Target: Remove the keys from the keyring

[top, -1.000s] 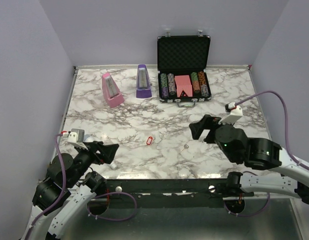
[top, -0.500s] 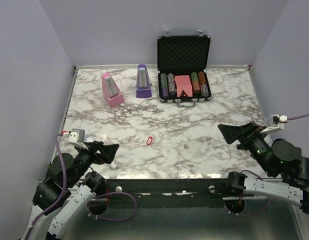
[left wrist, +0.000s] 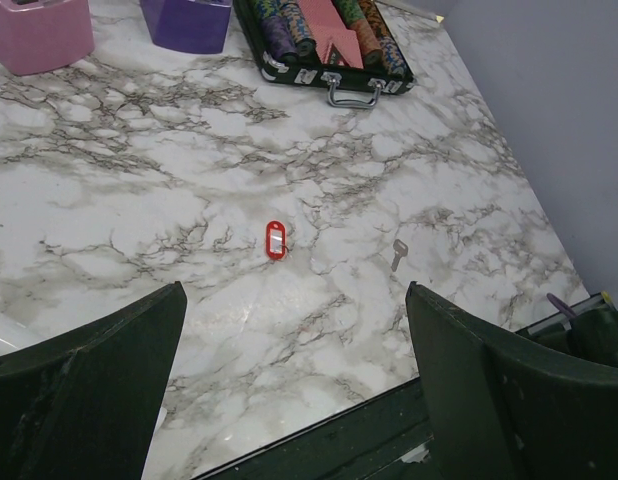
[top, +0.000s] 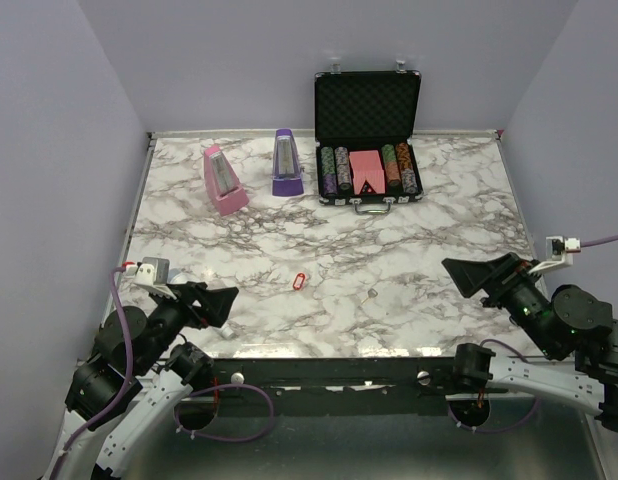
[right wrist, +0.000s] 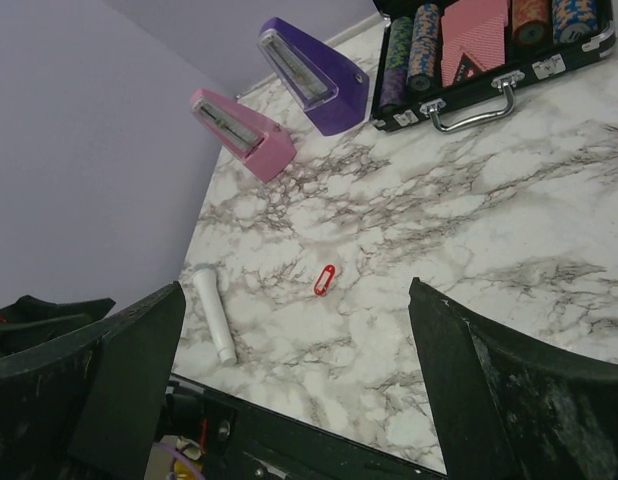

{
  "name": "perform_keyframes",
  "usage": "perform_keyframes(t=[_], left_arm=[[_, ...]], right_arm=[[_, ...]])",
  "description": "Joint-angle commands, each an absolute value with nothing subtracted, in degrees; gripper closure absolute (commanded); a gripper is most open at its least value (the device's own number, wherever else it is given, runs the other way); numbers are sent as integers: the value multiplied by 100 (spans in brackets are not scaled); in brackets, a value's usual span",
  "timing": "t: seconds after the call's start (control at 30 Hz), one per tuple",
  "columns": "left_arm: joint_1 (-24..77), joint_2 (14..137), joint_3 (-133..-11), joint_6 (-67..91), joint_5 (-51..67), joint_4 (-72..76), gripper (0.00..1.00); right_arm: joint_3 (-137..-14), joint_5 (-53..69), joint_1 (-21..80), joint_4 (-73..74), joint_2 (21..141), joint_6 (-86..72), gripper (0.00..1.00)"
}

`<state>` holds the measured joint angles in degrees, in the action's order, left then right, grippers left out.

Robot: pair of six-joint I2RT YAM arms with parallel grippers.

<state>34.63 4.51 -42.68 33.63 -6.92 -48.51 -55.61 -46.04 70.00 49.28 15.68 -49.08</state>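
The red keyring (top: pixel 299 281) lies flat on the marble table, near the front middle. It also shows in the left wrist view (left wrist: pixel 276 240) and the right wrist view (right wrist: pixel 326 280). One small silvery key (top: pixel 373 293) lies loose on the table to its right, apart from it, and shows in the left wrist view (left wrist: pixel 398 254). My left gripper (top: pixel 221 300) is open and empty at the front left corner (left wrist: pixel 294 292). My right gripper (top: pixel 467 272) is open and empty at the front right (right wrist: pixel 295 290). Both hang well short of the keyring.
An open black case (top: pixel 369 190) of poker chips and pink cards stands at the back. A pink metronome (top: pixel 224 180) and a purple one (top: pixel 286 162) stand at the back left. A white tube (right wrist: pixel 215 313) lies near the front left edge.
My right arm has pulled back from the table's middle right to the front right corner, gripper open. The left arm, keyring and key have not moved.
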Motion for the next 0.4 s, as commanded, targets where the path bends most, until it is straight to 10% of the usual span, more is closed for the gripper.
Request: perform_keyframes(t=[0.0, 0.37], left_arm=[[3480, 545, -4245, 3287, -773, -4746, 1], [3480, 580, -4236, 3287, -791, -4737, 1]], right_arm=[[-5484, -4553, 6961, 5300, 1503, -5027, 0], [-5528, -4518, 6961, 5353, 1477, -5027, 0]])
